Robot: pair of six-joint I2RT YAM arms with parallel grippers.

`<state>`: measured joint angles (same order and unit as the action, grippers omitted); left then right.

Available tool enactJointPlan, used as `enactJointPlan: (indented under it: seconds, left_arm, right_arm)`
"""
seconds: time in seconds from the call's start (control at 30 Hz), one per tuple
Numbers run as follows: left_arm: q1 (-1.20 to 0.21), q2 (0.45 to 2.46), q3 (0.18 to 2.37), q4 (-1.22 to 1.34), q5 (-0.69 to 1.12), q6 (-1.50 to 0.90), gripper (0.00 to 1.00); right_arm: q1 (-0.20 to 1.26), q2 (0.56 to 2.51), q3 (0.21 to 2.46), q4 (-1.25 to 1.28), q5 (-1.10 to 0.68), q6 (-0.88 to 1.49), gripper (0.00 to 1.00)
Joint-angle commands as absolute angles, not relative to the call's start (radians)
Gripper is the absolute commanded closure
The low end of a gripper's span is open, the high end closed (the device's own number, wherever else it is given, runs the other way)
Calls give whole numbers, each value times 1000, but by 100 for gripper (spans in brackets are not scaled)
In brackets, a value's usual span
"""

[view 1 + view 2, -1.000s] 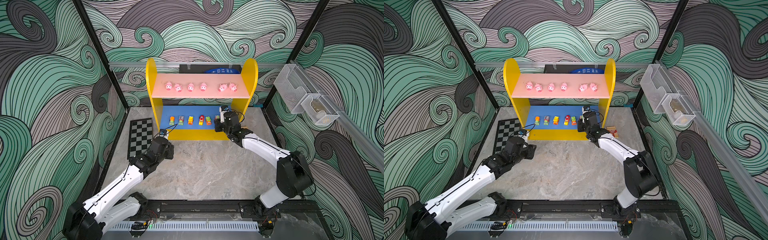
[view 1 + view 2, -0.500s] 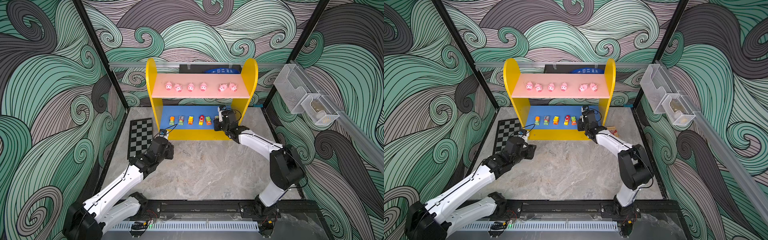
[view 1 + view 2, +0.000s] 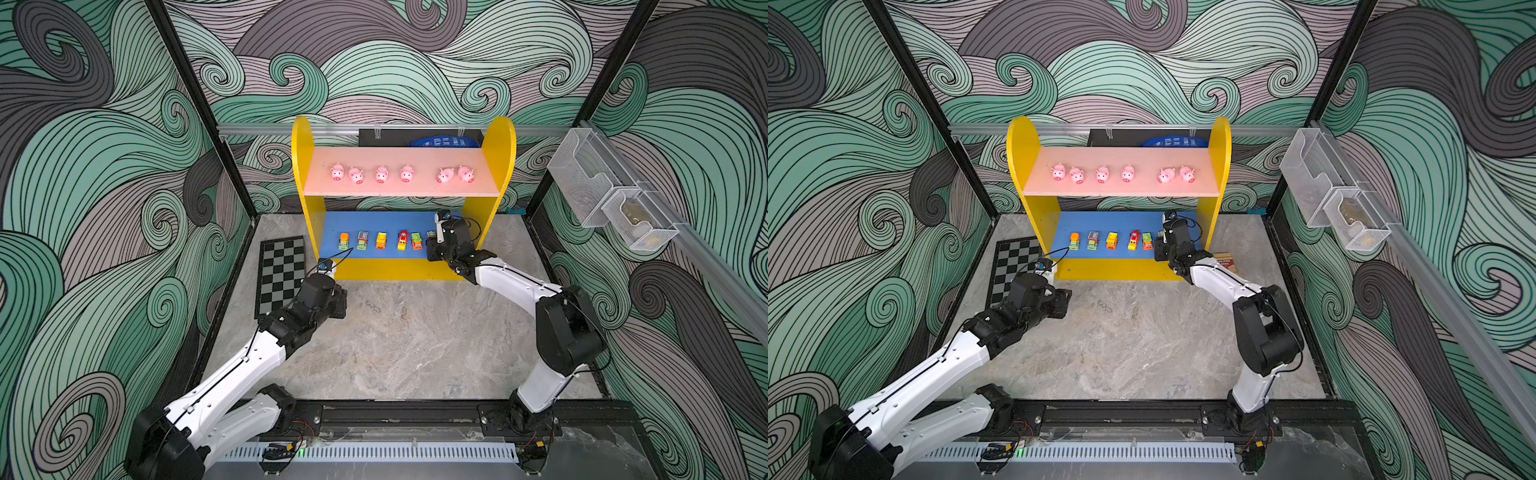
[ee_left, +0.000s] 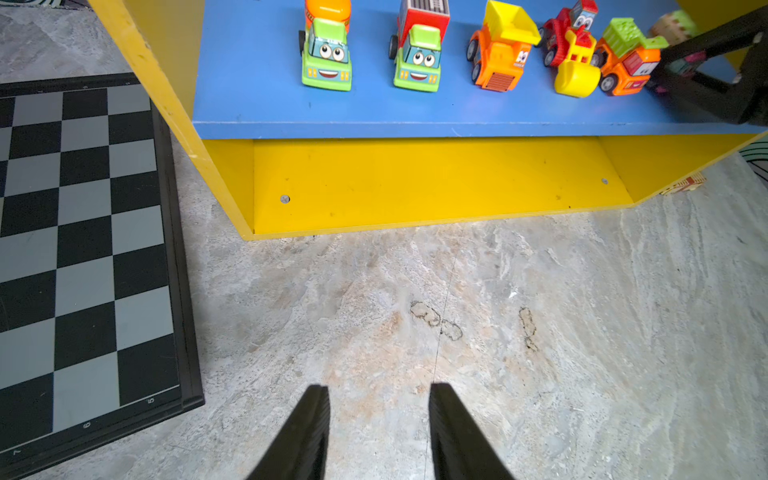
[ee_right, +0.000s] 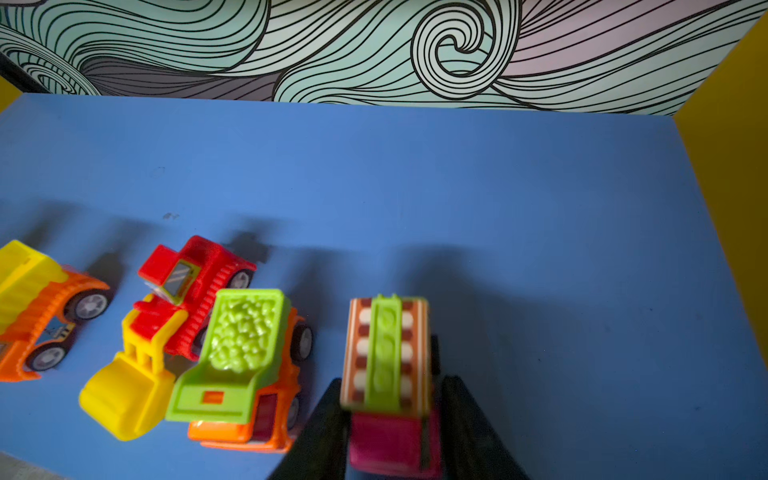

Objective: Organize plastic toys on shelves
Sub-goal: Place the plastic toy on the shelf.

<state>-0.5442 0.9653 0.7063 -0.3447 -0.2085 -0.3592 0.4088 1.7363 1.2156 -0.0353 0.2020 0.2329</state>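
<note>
Right wrist view: right claw (image 5: 395,384) straddles pink truck (image 5: 386,440) at lower middle, on the blue shelf (image 5: 540,208), grip unclear. Likely last placement; next, back straight out. Left claw (image 4: 379,387) parted, empty.

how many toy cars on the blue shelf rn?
6, all in one row on the blue shelf: mixer truck, red box truck, dump truck, loader, green-bed truck, then a pink truck at the end, between the fingers of the right gripper. None appear hidden.

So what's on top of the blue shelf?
Five little toy vehicles stand in a row on the blue shelf. A sixth, the pink truck, sits between the right end effector's fingers; from above it is mostly covered.
</note>
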Motion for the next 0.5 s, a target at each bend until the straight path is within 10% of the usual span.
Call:
enactJointPlan:
  seconds: [0.0,0.47]
  left_arm:
    - [-539,951,706,-352,-204,-358,56]
    - [-538,947,705,-351,-204,-358,56]
  right_arm:
    - [403,1744,1239,-41,196,248,54]
    - [403,1612,1219,-69,193,251,47]
